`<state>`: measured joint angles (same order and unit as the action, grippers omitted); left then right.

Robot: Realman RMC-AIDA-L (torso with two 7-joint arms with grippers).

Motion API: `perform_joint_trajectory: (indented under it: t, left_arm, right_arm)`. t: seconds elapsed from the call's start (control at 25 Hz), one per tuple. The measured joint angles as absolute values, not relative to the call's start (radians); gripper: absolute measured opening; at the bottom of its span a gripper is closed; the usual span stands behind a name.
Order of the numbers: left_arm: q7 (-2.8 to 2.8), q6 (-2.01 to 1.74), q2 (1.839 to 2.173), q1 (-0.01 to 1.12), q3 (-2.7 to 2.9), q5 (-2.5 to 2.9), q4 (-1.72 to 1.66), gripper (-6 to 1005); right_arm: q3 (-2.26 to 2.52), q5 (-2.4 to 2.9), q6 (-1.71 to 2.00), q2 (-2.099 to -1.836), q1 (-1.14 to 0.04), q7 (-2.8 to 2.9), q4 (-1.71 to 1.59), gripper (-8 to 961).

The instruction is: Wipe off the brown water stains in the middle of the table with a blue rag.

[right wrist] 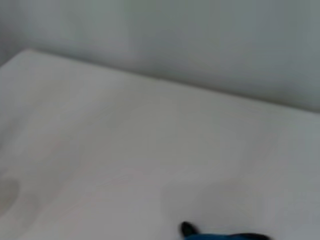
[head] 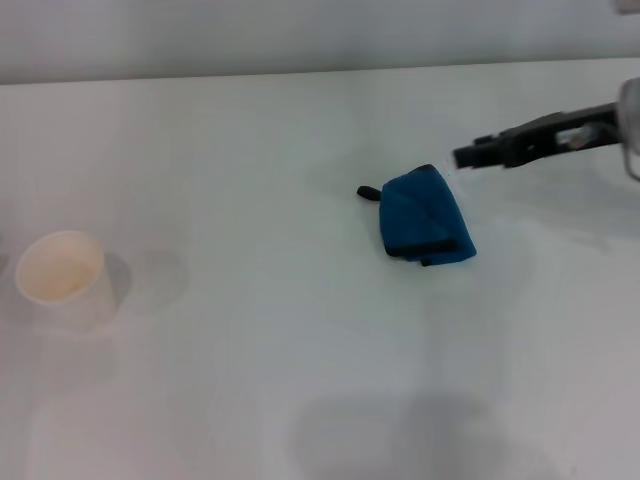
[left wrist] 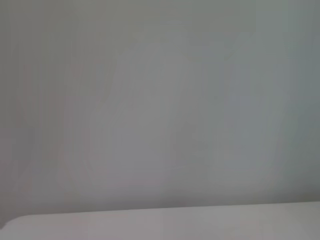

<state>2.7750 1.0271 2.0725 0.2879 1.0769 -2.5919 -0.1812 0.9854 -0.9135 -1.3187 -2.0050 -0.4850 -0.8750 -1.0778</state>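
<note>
Hovering my right pincer (head: 462,157) just beside the far right corner of the blue rag (head: 425,217), I'm above the table (head: 300,380) and not touching the cloth, as far as I can judge. Whether the pincer is released or clenched, I cannot tell; from the head view the tips read as one dark bar. The rag lies bunched in a folded heap a little right of the table's centre, its black loop tab (head: 368,192) poking out on the left. From my right wrist only a sliver of blue and that tab show at the frame's edge.

Now the stains: I can't make out any brown blotch on the white surface around the rag, so either it's wiped or too faint to see. A white paper cup (head: 62,279) stands well apart at the left. My left pincer isn't in sight; its wrist camera shows only wall and table edge. My guess: wiping is done or nearly so.
</note>
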Motion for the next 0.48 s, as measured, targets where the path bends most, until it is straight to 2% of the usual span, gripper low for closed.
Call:
perform_joint_trajectory:
  t: [0.2,0.48]
  left_arm:
    - [2.775,1.027,2.072,0.287,1.076,-2.592,-0.184,876]
    - [2.775,1.026,2.070,0.295,1.072,-2.594,-0.187,877]
  right_arm:
    - [0.868,-0.991,-1.319,-2.009,-0.402,-0.963,-1.149,403]
    - [0.671,-1.244,-1.301,-2.008,-0.319,-1.266,-1.036,404]
